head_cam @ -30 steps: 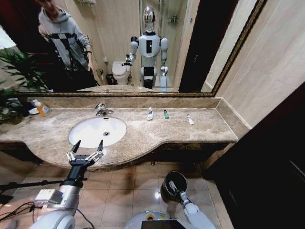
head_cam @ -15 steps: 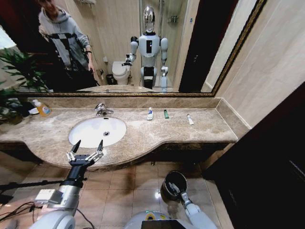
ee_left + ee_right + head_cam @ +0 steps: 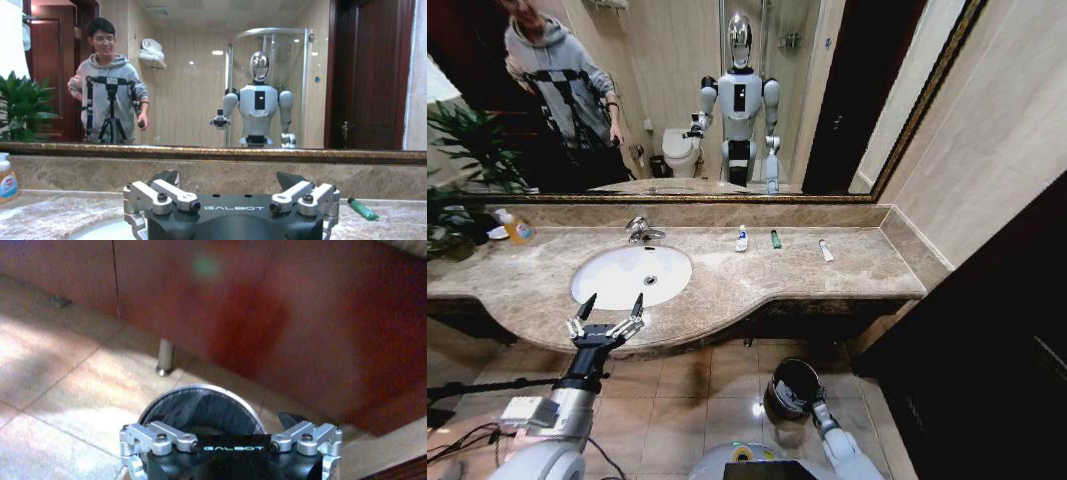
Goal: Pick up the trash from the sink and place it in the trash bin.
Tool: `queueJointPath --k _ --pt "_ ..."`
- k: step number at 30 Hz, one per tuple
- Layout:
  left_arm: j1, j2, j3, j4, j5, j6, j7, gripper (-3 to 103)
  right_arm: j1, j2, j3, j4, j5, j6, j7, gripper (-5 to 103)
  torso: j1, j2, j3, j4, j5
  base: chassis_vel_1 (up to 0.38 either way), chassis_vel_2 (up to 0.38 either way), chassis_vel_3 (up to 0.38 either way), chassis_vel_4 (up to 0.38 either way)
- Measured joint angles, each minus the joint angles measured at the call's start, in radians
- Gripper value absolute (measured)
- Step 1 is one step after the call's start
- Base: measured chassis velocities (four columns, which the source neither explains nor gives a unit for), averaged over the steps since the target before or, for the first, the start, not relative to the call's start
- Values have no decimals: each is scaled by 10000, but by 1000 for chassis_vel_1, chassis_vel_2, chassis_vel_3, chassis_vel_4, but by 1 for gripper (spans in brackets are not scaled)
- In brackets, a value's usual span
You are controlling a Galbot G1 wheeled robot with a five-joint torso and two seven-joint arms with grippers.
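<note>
The white oval sink (image 3: 617, 270) is set into the brown marble counter (image 3: 757, 285). On the counter to its right lie a white tube with blue marks (image 3: 741, 238), a green tube (image 3: 775, 238) and a white strip (image 3: 825, 250). My left gripper (image 3: 614, 302) hovers open at the counter's front edge, just before the sink, holding nothing. Its wrist view shows the left gripper (image 3: 229, 175) and the green tube (image 3: 362, 208). The trash bin (image 3: 792, 385) stands on the floor in front of the counter. My right gripper (image 3: 807, 400) is at its near rim, open; in the right wrist view the right gripper (image 3: 229, 417) hangs above the trash bin (image 3: 193, 407).
A chrome faucet (image 3: 639, 230) stands behind the sink and an amber soap bottle (image 3: 517, 228) sits at the far left beside a plant (image 3: 457, 150). A mirror runs along the back wall. A metal cabinet leg (image 3: 162, 357) stands behind the bin. A dark door panel is at the right.
My right arm has risen a little out of the bin. The left arm and the items on the counter have not moved.
</note>
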Motion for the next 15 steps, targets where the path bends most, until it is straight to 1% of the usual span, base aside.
queueJointPath --k 2,3,4,5,8,9,11,12,14,15 --pt "0 0 1 0 0 0 0 100 -147 -8 15 287 27 -24 18 100 0 0 0 -1 0 0 0 0 0" --pt "0 0 1 0 0 0 1 100 -744 -98 61 1423 173 -191 72 100 -1 0 0 2 -2 0 0 0 0" --pt "0 0 0 0 0 0 0 100 -1049 -159 70 1957 284 -307 72 100 -1 1 -1 2 -4 0 0 0 0" --pt "0 0 0 0 0 0 0 100 -1049 -159 70 1957 284 -307 72 100 -1 1 -1 2 -4 0 0 0 0" --pt "0 0 1 0 0 0 0 100 -2253 -334 115 4125 704 -659 153 100 -1 1 -1 1 -4 0 0 0 0" --pt "0 0 0 0 0 0 -1 100 -2517 -323 155 4621 737 -710 215 100 -1 1 -1 0 -2 0 0 0 0" --pt "0 0 1 0 0 0 0 100 -2621 -309 174 4831 751 -740 234 100 -1 1 -1 0 -4 0 0 0 0" --pt "0 0 1 0 0 0 1 100 -3101 -164 290 5872 904 -987 274 100 -1 1 -1 2 0 0 0 0 0" --pt "0 0 1 0 0 0 0 100 -3683 -120 342 6799 1082 -1157 273 100 0 1 0 1 -2 0 0 0 0" --pt "0 0 1 0 0 0 0 100 -3683 -120 342 6799 1082 -1157 273 100 0 1 0 1 -2 0 0 0 0"
